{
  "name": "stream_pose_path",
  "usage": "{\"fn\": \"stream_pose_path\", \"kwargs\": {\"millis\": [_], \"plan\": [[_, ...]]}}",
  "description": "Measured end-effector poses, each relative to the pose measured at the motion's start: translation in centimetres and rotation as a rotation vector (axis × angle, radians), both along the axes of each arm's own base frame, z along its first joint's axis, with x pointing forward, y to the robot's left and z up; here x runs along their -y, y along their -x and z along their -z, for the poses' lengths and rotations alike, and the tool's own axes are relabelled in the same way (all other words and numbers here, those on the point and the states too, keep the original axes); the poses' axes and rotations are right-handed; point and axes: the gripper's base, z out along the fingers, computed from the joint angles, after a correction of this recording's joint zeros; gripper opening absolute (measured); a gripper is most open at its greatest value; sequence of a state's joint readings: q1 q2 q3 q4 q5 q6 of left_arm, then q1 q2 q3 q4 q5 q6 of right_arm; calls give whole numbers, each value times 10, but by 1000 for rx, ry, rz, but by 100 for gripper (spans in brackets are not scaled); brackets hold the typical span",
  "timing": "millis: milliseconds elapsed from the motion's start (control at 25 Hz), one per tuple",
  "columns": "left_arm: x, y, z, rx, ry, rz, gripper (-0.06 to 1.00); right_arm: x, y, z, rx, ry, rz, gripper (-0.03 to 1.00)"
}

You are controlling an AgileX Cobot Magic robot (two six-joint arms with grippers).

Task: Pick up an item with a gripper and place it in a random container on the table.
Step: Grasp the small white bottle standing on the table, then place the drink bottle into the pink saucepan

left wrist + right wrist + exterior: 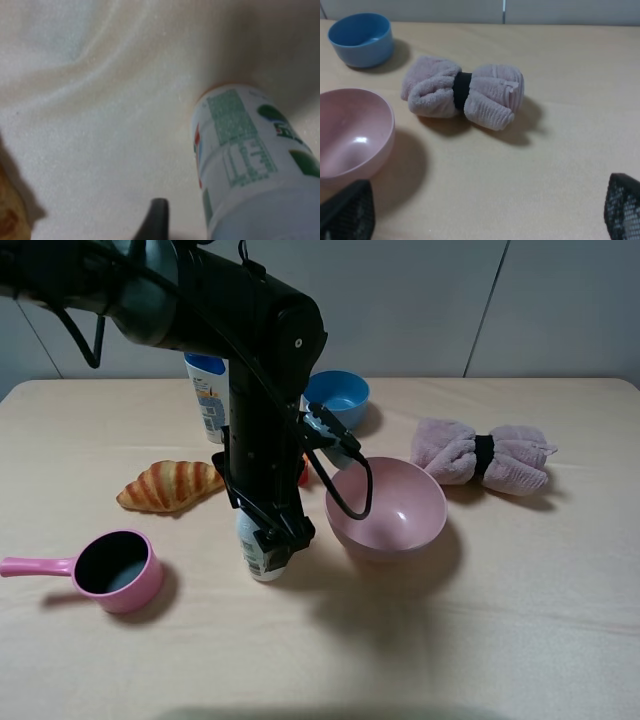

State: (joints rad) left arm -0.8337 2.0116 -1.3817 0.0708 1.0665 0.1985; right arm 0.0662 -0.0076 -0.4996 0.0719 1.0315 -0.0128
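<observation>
The small white drink bottle (262, 555) with a green-and-red label stands upright on the beige table (520, 630), left of the pink bowl. My left gripper (272, 538) is lowered straight over it and hides its cap. In the left wrist view the bottle (245, 170) fills the right side, and one black fingertip (156, 220) stands apart from it with a gap; the other finger is out of frame. The pink saucepan (115, 570) sits at the front left, handle pointing left. My right gripper (485, 202) is open and empty above the table, not seen in the high view.
A large pink bowl (385, 508) sits right beside the bottle. A croissant (170, 485), a tall white shampoo bottle (207, 395) and a blue bowl (337, 397) lie behind. A rolled pink towel (483, 457) is at the back right.
</observation>
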Motion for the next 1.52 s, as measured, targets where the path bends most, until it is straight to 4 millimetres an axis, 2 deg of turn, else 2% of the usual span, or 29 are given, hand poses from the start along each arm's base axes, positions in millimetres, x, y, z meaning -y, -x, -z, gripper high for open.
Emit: {"fn": "stream_pose_path", "kwargs": {"millis": [280,1120,1520], "plan": [[0,0,0,1,-4,2,53,0,0,0,0,0,0,69],[0,0,0,2,-3,2,53,0,0,0,0,-1,-1,69],[-4,3,-21,-1,-6,-4,53,0,0,0,0,-1,-1,69]]}}
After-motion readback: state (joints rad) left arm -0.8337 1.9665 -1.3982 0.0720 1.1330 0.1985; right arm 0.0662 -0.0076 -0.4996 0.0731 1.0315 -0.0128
